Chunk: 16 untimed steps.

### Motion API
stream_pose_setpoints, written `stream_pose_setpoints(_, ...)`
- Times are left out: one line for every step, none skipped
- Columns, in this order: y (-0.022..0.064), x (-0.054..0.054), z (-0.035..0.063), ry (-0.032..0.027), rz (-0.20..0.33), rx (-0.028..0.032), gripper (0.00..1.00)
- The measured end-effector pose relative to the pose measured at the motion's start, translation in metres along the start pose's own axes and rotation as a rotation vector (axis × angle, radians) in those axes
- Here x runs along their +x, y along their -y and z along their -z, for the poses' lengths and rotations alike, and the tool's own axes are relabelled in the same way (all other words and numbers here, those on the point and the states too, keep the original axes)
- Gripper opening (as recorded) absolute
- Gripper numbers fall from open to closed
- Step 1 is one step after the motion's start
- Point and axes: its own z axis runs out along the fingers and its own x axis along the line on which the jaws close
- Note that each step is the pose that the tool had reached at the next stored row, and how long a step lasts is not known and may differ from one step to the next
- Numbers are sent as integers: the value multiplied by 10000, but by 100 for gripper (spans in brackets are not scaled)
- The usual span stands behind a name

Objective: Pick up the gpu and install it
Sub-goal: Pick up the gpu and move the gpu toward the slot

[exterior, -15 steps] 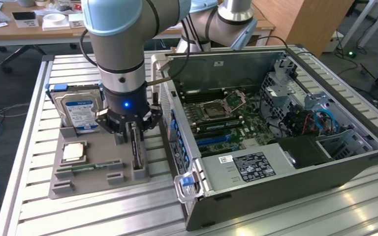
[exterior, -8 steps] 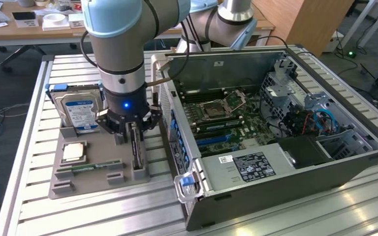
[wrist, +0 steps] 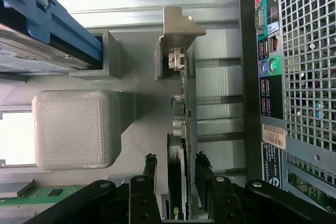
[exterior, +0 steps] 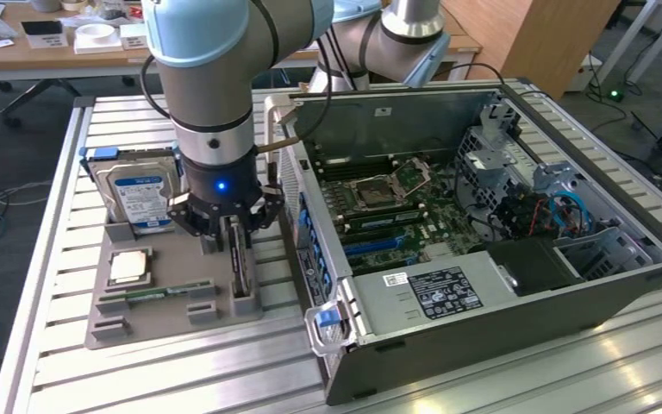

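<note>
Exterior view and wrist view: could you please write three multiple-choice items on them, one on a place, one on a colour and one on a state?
1. Where is the gpu?
A. In the grey tray beside the case
B. Inside the case
C. On the wooden desk

2. What colour is the memory stick?
A. Red
B. Yellow
C. Green

3. How is the hand?
A. Gripping the hard drive
B. Open, astride the upright gpu
C. Raised clear of the tray

Answers:
1 A: the gpu stands edge-on in a tray slot.
2 C: its board shows green.
3 B: a finger stands on each side of the gpu, with gaps.
</note>
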Motion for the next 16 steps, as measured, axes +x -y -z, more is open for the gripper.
stream_pose_setpoints(1,0,2,0,0,0,43)
stream_pose_setpoints(1,-1,5,1,0,0,43)
stream_pose_setpoints(1,-1,5,0,1,0,43)
stream_pose_setpoints(2,-1,5,0,1,0,43)
stream_pose_setpoints(2,-1,6,-1,1,1,43)
stream_pose_setpoints(2,0,6,0,0,1,43)
stream_pose_setpoints(2,-1,6,0,1,0,43)
stream_pose_setpoints(2,-1,5,-1,1,0,43)
stream_pose_setpoints(2,-1,5,0,0,0,43)
stream_pose_setpoints(2,-1,6,-1,1,1,43)
stream_pose_setpoints(2,-1,6,-1,1,1,43)
stream_pose_setpoints(2,-1,6,-1,0,0,43)
stream_pose_setpoints(2,-1,6,0,1,0,42)
stream_pose_setpoints(2,-1,6,0,1,0,42)
stream_pose_setpoints(2,-1,6,-1,1,0,35)
stream_pose_setpoints(2,-1,5,0,1,0,35)
